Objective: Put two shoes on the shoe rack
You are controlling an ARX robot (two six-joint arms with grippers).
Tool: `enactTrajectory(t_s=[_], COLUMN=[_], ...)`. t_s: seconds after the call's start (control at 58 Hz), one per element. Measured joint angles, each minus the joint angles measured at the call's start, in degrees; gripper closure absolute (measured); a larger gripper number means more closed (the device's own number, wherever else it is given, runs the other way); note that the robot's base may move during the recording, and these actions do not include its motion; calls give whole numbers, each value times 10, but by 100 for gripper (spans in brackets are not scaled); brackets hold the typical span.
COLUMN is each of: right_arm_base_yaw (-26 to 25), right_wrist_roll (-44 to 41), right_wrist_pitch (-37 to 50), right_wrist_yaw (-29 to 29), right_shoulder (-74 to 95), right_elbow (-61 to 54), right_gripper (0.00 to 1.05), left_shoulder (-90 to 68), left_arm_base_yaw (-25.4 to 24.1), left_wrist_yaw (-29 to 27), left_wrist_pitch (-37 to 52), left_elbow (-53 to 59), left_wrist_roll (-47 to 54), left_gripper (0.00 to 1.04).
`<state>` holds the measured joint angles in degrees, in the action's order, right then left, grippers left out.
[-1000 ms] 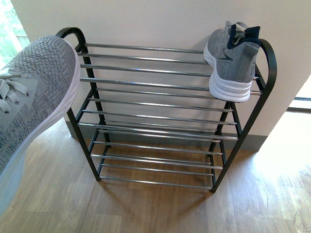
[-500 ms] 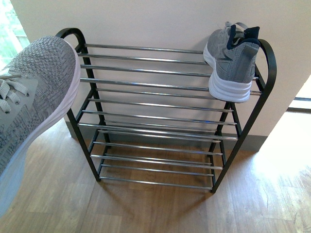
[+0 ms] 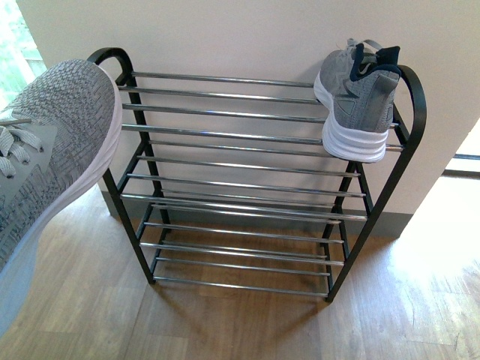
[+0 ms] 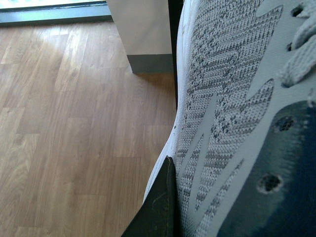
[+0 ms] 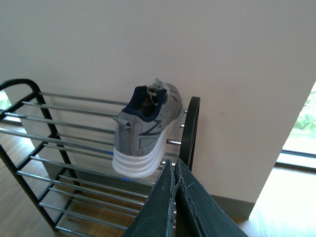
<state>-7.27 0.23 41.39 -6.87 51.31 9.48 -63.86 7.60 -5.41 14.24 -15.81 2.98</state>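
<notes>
Shoe rack (image 3: pixel 225 113): centre of frame, standing on the floor (image 3: pixel 225 326), back against the wall (image 3: pixel 225 34).
Far sneaker (image 3: pixel 356 101): upper right, on the top shelf at the rack's right end, toe to the wall, heel frontward.
Near sneaker (image 3: pixel 52 150): left edge, before the rack's left end, above the floor.

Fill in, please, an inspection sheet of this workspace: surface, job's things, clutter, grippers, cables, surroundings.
Surface: wooden floor; the shoe rack stands on it against the wall.
Job's things: placed sneaker on the top shelf, right end, heel outward; held sneaker in the air left of the rack, not yet on it.
Clutter: nothing seen.
Grippers: left gripper shut on the held sneaker; right gripper shut, empty, apart from the rack.
Cables: nothing seen.
Surroundings: pale wall behind; daylight at both sides.
</notes>
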Motion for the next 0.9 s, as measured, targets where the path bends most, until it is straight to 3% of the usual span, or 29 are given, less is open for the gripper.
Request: enactTrajectory(t_s=[0.207, 0.293, 0.362, 0.689, 0.896], right_arm_base_yaw=[19, 52, 66, 70, 71], right_wrist_roll=[0, 0, 0, 0, 0], right_wrist_pitch=[-26, -45, -58, -89, -167], right_wrist_yaw=[16, 62, 63, 69, 69], right_shoulder=[-56, -86, -107, -181, -265], right_elbow=[-31, -44, -51, -83, -84], right_gripper=[103, 103, 103, 103, 103], left_shoulder=[0, 0, 0, 0, 0], left_arm_base_yaw=[0, 0, 0, 0, 0], left_wrist_yaw=[0, 0, 0, 0, 0], left_wrist_pitch=[0, 0, 0, 0, 0], left_elbow=[0, 0, 0, 0, 0], left_wrist_roll=[0, 0, 0, 0, 0], left_gripper=[103, 103, 103, 103, 103])
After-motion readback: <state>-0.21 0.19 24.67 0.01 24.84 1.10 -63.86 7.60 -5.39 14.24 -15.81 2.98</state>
